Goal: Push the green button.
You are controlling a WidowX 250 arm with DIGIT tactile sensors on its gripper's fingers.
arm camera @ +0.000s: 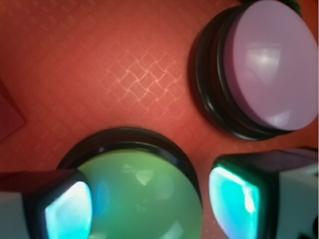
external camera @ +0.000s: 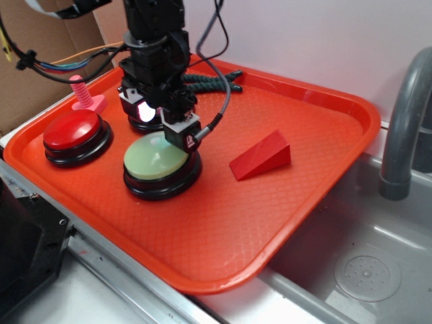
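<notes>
No legible text or labels

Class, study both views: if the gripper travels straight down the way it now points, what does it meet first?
Most likely the green button: the gripper points down with one finger over its dome. The other finger seems to hang beyond the rim, over the tray. Depth is unclear.

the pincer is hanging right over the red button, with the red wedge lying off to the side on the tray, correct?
Not quite. In the exterior view the pincer hangs over the green button, not the red button, which sits apart near the tray's edge. The wrist view also shows the green dome below the fingers. The red wedge does lie off to the side.
</notes>
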